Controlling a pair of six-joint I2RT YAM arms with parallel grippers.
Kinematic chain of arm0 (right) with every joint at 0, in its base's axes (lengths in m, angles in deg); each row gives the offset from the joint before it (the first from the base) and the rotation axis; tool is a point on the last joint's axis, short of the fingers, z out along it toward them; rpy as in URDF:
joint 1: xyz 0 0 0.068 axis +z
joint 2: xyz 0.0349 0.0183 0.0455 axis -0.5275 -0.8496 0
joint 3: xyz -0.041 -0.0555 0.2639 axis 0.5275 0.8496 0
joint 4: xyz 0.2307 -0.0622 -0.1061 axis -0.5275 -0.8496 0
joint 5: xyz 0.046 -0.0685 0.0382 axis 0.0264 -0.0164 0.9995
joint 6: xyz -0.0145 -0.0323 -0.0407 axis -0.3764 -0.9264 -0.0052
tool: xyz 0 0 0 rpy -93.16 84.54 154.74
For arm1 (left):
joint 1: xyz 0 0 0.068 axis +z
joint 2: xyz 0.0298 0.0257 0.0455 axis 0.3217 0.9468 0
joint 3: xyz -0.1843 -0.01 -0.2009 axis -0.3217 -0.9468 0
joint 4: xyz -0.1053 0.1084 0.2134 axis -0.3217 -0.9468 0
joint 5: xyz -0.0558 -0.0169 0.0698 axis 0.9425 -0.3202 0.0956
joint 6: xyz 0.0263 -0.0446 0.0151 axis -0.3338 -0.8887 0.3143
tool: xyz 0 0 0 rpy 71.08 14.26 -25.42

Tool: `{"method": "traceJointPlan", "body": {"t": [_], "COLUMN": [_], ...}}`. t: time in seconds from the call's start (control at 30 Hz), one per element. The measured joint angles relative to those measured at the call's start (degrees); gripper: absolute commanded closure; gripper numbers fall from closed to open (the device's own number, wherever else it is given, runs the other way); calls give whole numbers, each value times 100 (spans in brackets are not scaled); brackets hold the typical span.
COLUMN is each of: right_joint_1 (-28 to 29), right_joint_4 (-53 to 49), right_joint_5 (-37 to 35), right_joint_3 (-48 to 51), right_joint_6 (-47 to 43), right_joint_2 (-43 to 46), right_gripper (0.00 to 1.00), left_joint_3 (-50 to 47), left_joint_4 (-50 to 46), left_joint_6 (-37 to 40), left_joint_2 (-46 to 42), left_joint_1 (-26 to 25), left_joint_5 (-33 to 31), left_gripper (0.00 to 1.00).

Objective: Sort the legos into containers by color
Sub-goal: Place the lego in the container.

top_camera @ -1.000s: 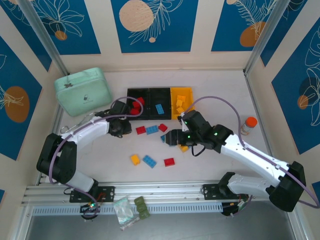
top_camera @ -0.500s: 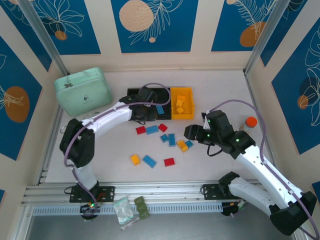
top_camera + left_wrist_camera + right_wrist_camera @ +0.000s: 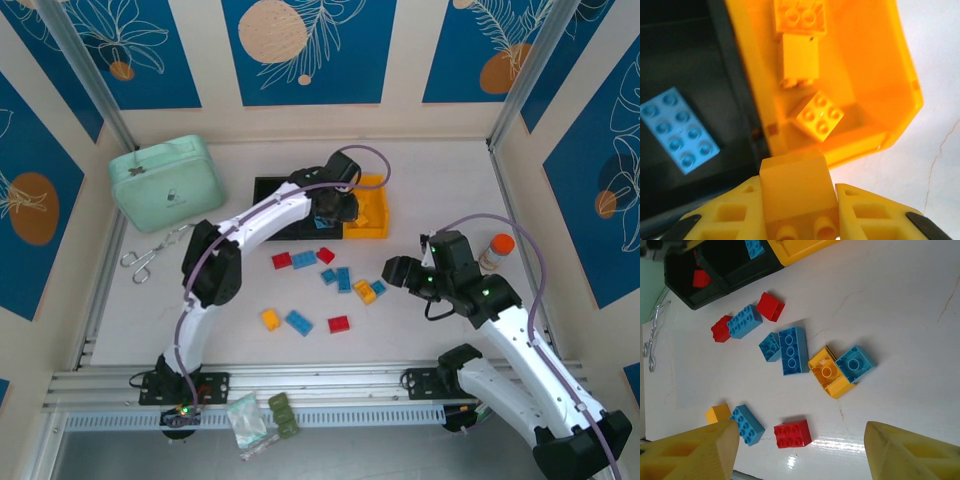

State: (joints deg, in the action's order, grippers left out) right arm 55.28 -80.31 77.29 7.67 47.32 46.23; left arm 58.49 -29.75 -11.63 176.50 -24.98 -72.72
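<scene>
Legos (image 3: 794, 350), loose: ten by my count lie on the table (image 3: 450, 190), in front of the containers (image 3: 370, 228) and between my two arms. Three reds and blues sit nearest the bins; two blues, one yellow and one more blue form a tight cluster just right of them; a yellow, a blue and a red lie apart toward my bases.

Containers: three bins joined in a row at the back of the table.
- Left black bin (image 3: 687, 292): two red bricks are visible inside.
- Middle black bin (image 3: 695, 60): one blue brick (image 3: 680, 130) lies flat, studs up.
- Yellow bin (image 3: 902, 80): three yellow bricks are inside, two against the far wall and one (image 3: 820, 115) nearer the front.

Left pincer (image 3: 797, 202): clenched on a yellow brick (image 3: 795, 185), both fingers (image 3: 867, 215) pressed to its sides. The brick hangs over the near front edge of the yellow bin, close to the wall shared with the middle black bin. I cannot tell whether it touches the rim.

Right pincer (image 3: 390, 270): released, jaws wide apart with nothing between them. It hovers just right of the tight cluster, above the table.

Other items: a mint-green case (image 3: 165, 183) sits left of the bins, scissors (image 3: 150, 258) lie in front of it, and an orange-capped bottle (image 3: 497, 250) stands at the right edge.
</scene>
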Motion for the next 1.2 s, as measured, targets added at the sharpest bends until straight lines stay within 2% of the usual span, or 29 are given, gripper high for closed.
{"method": "traceJointPlan", "body": {"t": [0.2, 0.33, 0.73, 0.8, 0.9, 1.0, 1.2], "right_joint_1": [-170, -308, -601, -623, -627, -627, -627], "right_joint_4": [-129, -210, -245, -227, -225, -221, -203], "right_joint_5": [44, 70, 269, 306, 341, 367, 437], "right_joint_3": [114, 168, 219, 249, 302, 326, 328], "right_joint_6": [35, 35, 35, 35, 35, 37, 39], "right_joint_2": [238, 350, 374, 374, 372, 372, 374], "right_gripper": [33, 33, 33, 33, 33, 33, 33], "left_joint_3": [1486, 2041, 2376, 2387, 2387, 2389, 2396], "left_joint_4": [-345, -461, -387, -352, -321, -313, -319], "left_joint_6": [0, -7, -114, -151, -197, -184, -157], "left_joint_2": [977, 1414, 1897, 1919, 1939, 1943, 1941], "left_joint_1": [0, 0, -4, -9, -20, -46, -94], "left_joint_5": [26, 131, 579, 627, 697, 752, 763], "left_gripper": [72, 72, 70, 65, 52, 46, 45]}}
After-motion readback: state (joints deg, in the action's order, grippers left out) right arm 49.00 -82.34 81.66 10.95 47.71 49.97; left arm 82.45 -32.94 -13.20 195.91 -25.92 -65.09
